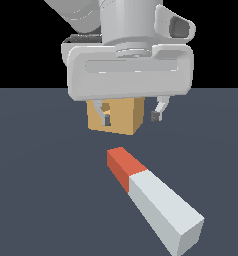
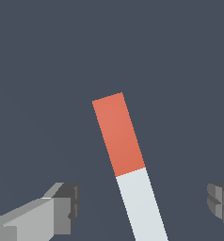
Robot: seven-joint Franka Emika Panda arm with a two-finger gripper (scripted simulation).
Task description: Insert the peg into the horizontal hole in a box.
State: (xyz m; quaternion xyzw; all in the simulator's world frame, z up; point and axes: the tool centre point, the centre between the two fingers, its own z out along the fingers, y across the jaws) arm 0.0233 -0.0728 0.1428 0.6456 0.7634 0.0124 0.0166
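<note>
Two dark-tipped fingers of the pale grey end effector hang spread wide apart and empty above the dark slate desk, in front of the plain tan wood-coloured box. Nearer the camera, well apart from the box, the long square-sectioned pale grey-white peg lies flat on the desk, its short red-orange end toward the box and its pale end toward the exterior view's right; the wrist view shows it between the spread fingers, untouched.
</note>
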